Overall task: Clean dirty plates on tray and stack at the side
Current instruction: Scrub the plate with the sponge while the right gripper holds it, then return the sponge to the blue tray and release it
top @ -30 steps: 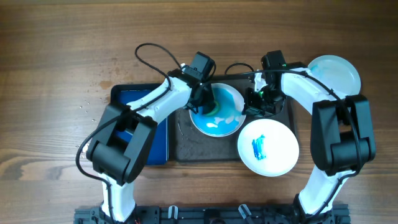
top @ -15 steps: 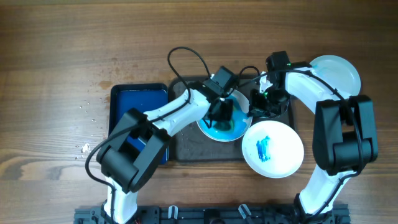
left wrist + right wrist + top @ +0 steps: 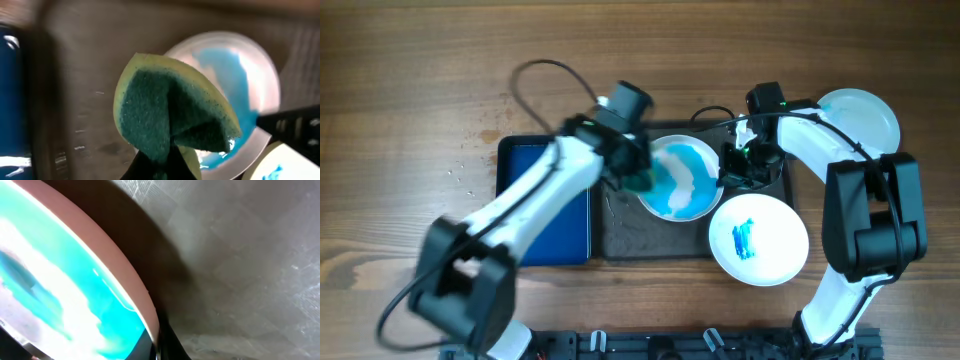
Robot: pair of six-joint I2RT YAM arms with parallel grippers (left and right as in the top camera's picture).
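Your left end effector [image 3: 634, 172], clamping a green-and-yellow sponge [image 3: 170, 117], swung left off the blue-smeared white plate [image 3: 685, 180]; right end effector [image 3: 731, 169] pinches its rim.

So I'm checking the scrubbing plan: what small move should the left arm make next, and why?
Probably carry the sponge in the left pincer leftward to the blue tray. It hangs at the plate's left edge, though blue smear covers much of the plate beside a white streak, and the right pincer grips its rim.
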